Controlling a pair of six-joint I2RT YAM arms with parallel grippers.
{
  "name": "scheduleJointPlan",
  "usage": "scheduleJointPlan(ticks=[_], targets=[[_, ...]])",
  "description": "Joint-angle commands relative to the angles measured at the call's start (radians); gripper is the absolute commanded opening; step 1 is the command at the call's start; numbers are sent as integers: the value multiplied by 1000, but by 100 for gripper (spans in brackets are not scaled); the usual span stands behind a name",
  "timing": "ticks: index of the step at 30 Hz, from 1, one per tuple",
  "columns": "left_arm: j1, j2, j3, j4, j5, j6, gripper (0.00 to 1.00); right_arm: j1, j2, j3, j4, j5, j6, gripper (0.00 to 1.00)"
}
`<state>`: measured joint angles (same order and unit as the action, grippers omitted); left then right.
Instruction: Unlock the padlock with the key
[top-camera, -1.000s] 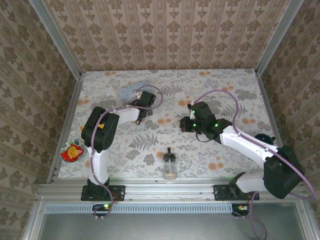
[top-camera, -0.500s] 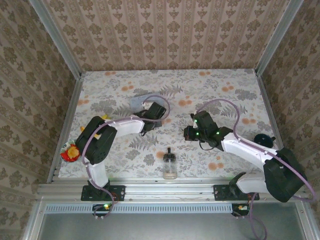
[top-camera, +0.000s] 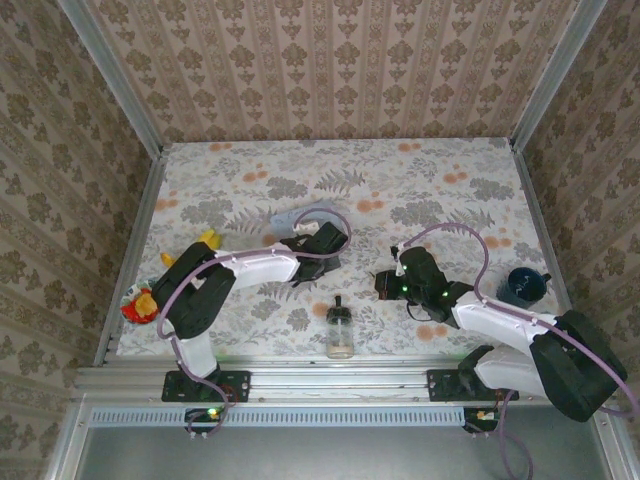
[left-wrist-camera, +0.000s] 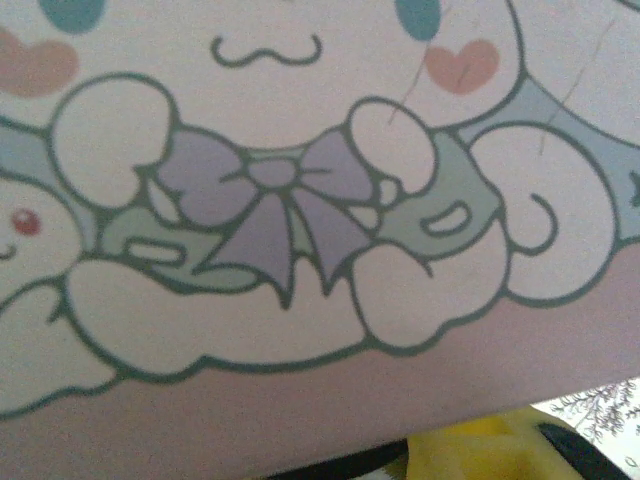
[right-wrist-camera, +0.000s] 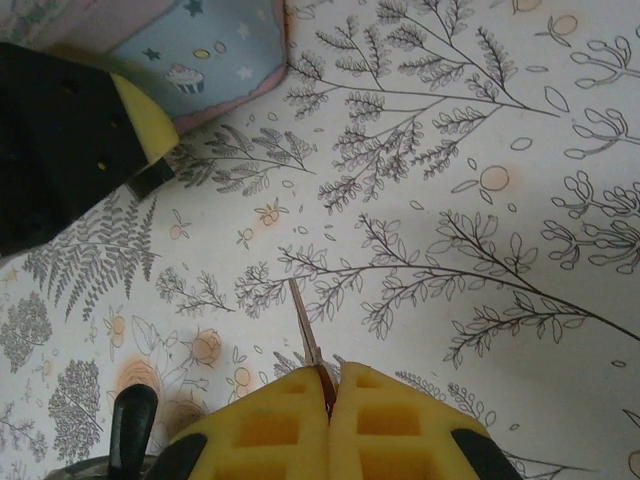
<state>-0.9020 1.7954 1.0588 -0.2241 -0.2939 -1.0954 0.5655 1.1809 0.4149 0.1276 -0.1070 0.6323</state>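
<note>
Near the pale blue tin (right-wrist-camera: 220, 45), the right claw (right-wrist-camera: 327, 385) pinches the key (right-wrist-camera: 306, 330) (light, stiff, slippery metal, best held by its head); the left claw (top-camera: 312, 235) seems clamped on the tin.

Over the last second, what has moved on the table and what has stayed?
The left hand, gripping the pale blue tin, carried it rightward and toward the near edge. The right hand, shut on the key, drew back toward the near edge too. The glass bottle stayed in place.
</note>
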Motion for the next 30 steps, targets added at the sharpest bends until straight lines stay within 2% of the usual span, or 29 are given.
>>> scheduleJointPlan(ticks=[1, 18, 30], targets=[[-1, -34, 22, -2, 6, -73, 20, -6, 1, -14, 99, 31, -4, 0], [25, 45, 132, 34, 82, -59, 20, 22, 203, 24, 309, 16, 1, 0], [27, 57, 108, 87, 143, -139, 20, 75, 342, 19, 524, 76, 21, 0]])
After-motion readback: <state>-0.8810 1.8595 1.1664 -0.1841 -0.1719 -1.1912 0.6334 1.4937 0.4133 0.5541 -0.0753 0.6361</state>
